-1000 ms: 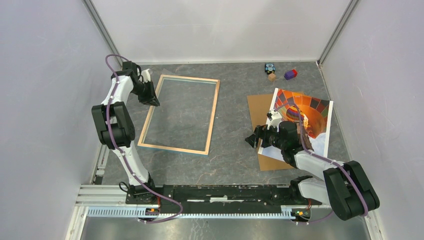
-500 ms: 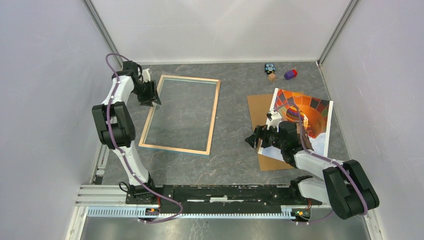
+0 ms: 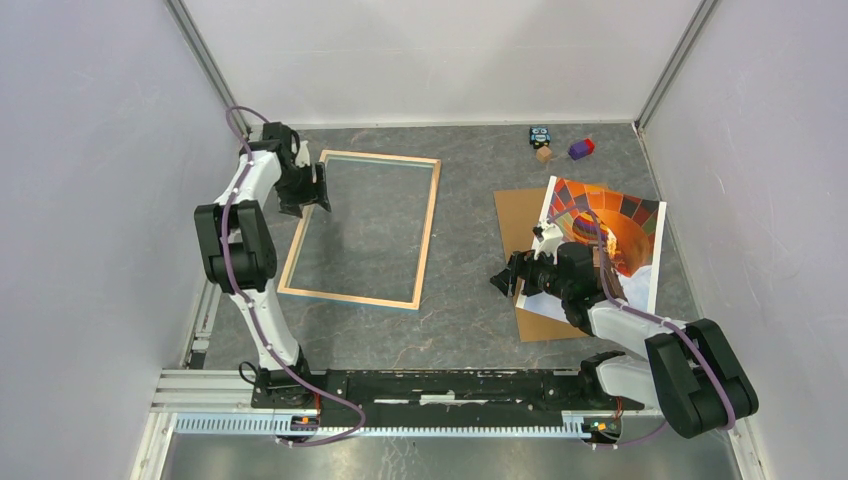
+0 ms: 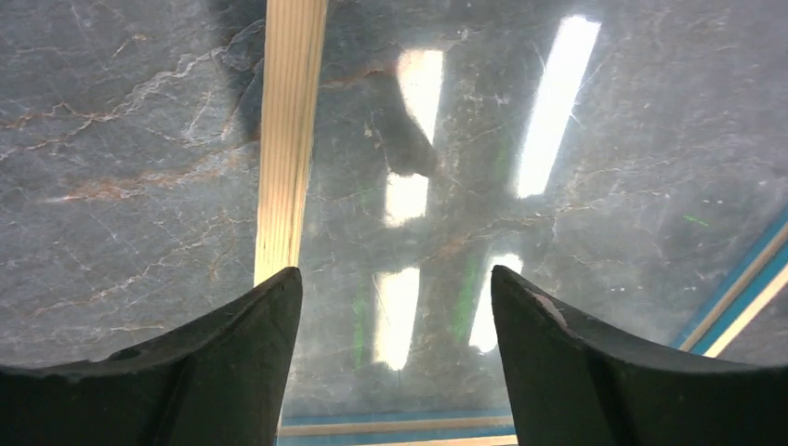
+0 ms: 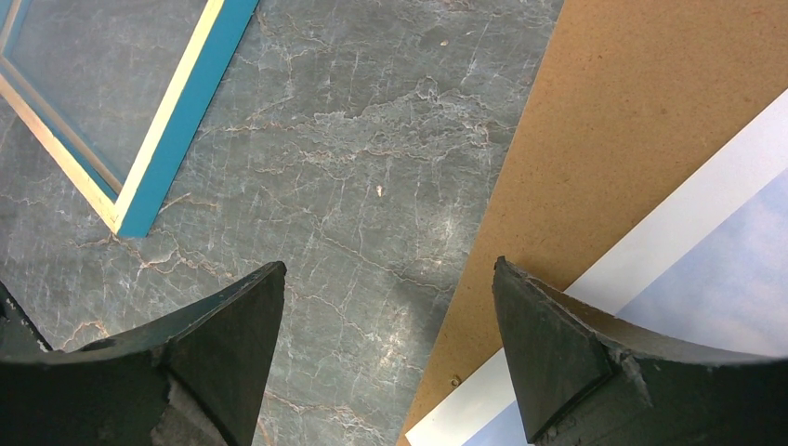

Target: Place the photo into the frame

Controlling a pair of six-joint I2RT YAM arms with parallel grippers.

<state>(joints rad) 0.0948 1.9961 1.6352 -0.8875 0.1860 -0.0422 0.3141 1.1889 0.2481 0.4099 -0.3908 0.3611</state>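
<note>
Frame (image 3: 428, 232) is laid back-up on table (image 3: 470, 315); photo (image 3: 628, 212) is not yet inserted. Left tool (image 4: 395, 307) and right tool (image 5: 390, 297) are seen open, empty.

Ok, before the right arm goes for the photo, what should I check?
1. Left gripper open and empty: ok.
2. Right gripper open and empty: ok.
3. Frame lying wood side up: ok.
4. Photo lying on the hardboard sheet, ungripped: ok.
5. Left gripper clear of the frame: not ok, it hangs over the frame's left edge near the far corner.
</note>
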